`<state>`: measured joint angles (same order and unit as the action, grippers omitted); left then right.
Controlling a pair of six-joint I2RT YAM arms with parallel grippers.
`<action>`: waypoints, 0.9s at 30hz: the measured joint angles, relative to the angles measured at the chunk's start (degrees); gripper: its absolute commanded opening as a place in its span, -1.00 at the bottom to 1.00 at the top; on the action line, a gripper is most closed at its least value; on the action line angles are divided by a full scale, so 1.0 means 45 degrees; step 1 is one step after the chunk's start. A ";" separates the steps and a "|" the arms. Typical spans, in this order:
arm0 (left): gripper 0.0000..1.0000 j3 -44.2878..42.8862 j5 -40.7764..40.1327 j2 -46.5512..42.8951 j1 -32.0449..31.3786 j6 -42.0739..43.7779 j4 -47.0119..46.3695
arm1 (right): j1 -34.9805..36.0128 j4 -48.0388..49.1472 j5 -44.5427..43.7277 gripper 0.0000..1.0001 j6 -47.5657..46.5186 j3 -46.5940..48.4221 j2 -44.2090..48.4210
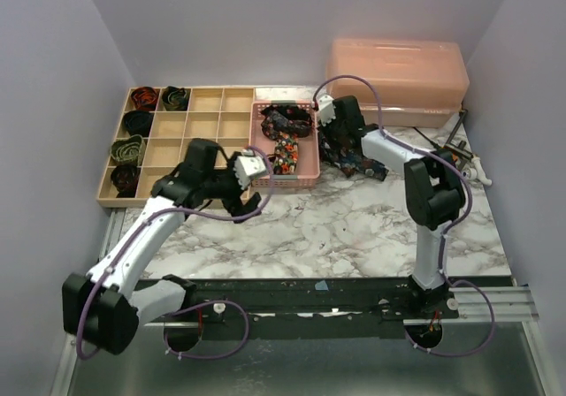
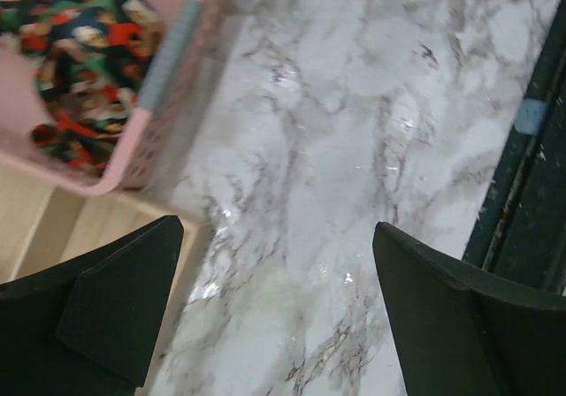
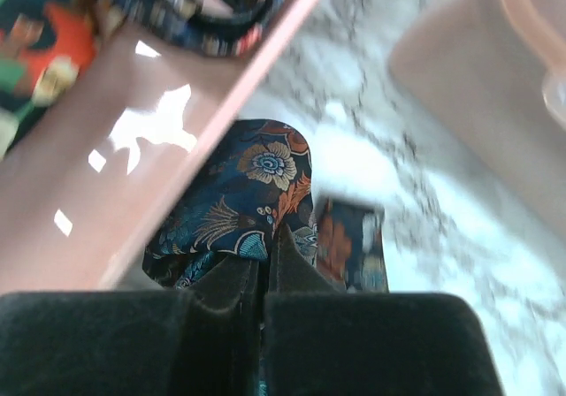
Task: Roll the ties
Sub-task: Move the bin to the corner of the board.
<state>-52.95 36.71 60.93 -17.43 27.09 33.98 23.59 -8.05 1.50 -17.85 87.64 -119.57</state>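
Observation:
A navy-teal-orange floral tie lies bunched on the marble just right of the pink mesh basket. My right gripper is shut on that tie, pinching a fold of it beside the basket wall. More printed ties lie loose in the basket; they also show in the left wrist view. Several coiled ties sit in the wooden tray's left cells. My left gripper is open and empty above the marble, its fingers wide apart, near the basket's front corner.
A wooden divided tray stands at the back left, touching the basket. A pink lidded box stands at the back right. Some tools lie at the right edge. A black rail runs along the table's front.

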 measured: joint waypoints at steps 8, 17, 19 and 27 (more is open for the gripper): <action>0.90 -0.1632 -0.0704 0.5571 -0.2487 0.1015 0.0447 | -0.0423 -0.1919 -0.0578 -0.99 0.0345 -0.2161 0.4192; 0.96 -0.7130 -0.2186 1.0695 -0.1953 -0.0136 0.0418 | -0.0923 -0.4061 -0.0063 -0.99 0.0534 -0.1656 0.7048; 0.96 -0.8038 -0.2477 1.1089 -0.1812 -0.0403 0.0282 | -0.0894 -0.4624 0.0549 -0.99 0.0607 -0.0937 0.7077; 0.97 -0.7320 -0.0879 0.9792 -0.0160 -0.2769 -0.1341 | 0.0015 -0.5615 0.3298 -0.99 0.1394 0.2229 0.6902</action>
<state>-85.89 32.75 104.99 -18.15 14.63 27.94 23.66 -33.32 16.34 -11.57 97.67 -88.51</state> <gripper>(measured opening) 0.983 0.014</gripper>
